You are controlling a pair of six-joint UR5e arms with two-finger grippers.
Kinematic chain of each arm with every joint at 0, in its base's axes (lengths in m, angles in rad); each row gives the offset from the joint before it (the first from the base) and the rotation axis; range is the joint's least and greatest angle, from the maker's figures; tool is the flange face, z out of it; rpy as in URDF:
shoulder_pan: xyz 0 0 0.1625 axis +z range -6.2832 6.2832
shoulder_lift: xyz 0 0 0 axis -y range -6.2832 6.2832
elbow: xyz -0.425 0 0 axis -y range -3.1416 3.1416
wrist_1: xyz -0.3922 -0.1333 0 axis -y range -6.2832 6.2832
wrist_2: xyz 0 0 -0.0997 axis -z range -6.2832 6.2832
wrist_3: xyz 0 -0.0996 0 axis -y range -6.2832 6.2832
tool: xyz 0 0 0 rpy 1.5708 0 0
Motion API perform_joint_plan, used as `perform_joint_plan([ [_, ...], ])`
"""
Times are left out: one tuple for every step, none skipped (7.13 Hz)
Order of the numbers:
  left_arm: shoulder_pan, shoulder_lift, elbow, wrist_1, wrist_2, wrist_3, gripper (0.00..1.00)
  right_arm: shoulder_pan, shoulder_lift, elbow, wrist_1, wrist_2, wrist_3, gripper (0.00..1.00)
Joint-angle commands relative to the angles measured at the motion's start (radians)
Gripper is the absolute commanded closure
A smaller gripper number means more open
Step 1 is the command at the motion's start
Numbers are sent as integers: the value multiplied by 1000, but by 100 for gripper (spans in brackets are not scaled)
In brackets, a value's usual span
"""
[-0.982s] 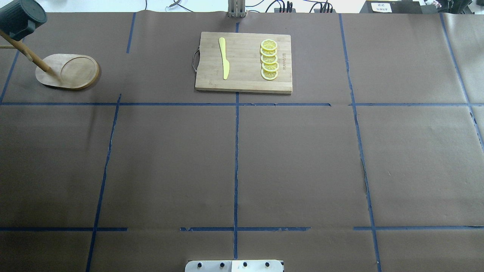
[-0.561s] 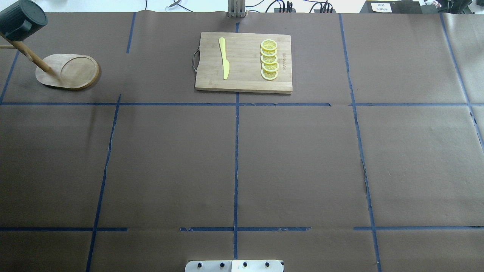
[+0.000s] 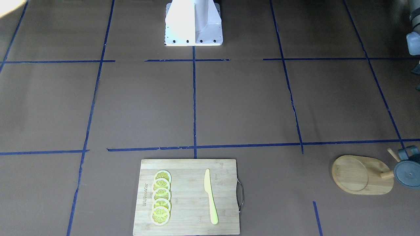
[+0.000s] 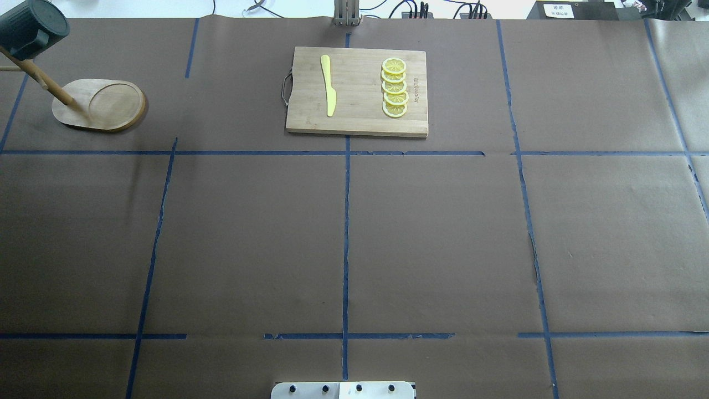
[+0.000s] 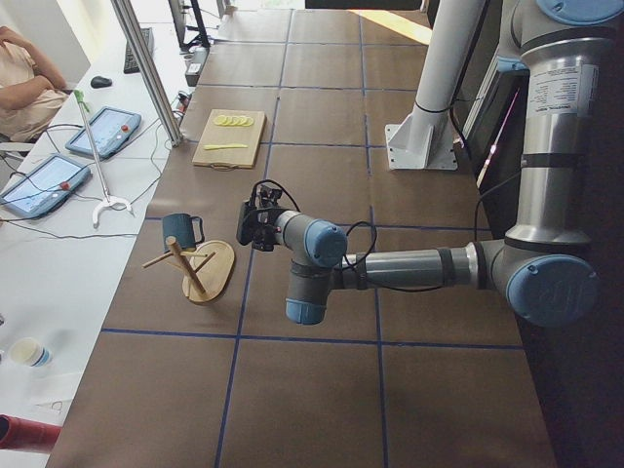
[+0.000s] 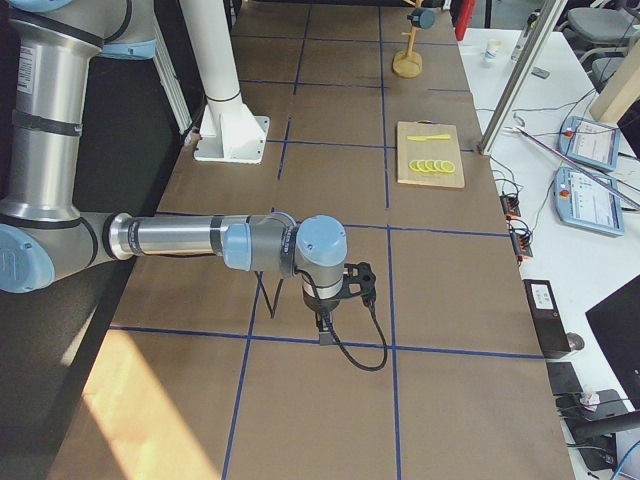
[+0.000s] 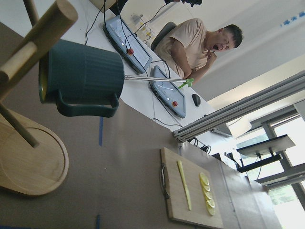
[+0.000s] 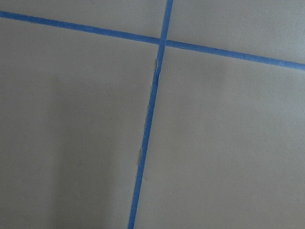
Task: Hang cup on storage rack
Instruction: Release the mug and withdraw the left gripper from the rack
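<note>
Cup [image 7: 86,71] hangs on rack [image 4: 111,105], far-left desk corner, mouth down. Likely ceramic: rigid, light, chip-prone; ribs aid grip. Best hold: rim wall opposite handle. Left tool [image 5: 257,220] near, not touching; right tool [image 6: 326,322] well apart. Spread or pressed: left spread; right, cannot tell.

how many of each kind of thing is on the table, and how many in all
cup: 1
storage rack: 1
cutting board: 1
yellow knife: 1
lemon slices: 5
total: 9
</note>
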Motion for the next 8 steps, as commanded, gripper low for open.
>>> perform_joint_plan([
  [-30, 2, -4, 257, -20, 583, 0, 0, 0, -3, -1, 0, 0, 0],
  [-69, 2, -7, 402, -9, 854, 0, 0, 0, -3, -1, 2, 2, 0],
  [-94, 2, -9, 540, 55, 1124, 0, 0, 0, -3, -1, 2, 2, 0],
  [-110, 4, -13, 666, 163, 1372, 0, 0, 0, -1, -1, 2, 0, 0],
  [-114, 1, -19, 792, 272, 1569, 0, 0, 0, -1, -1, 2, 0, 0],
  [-139, 1, -54, 950, 419, 1725, 0, 0, 0, -3, -1, 2, 2, 0],
  [-143, -10, -80, 1158, 565, 1821, 0, 0, 0, -3, -1, 2, 0, 0],
  [-142, -66, -87, 1404, 571, 1831, 0, 0, -3, -3, -1, 2, 0, 0],
])
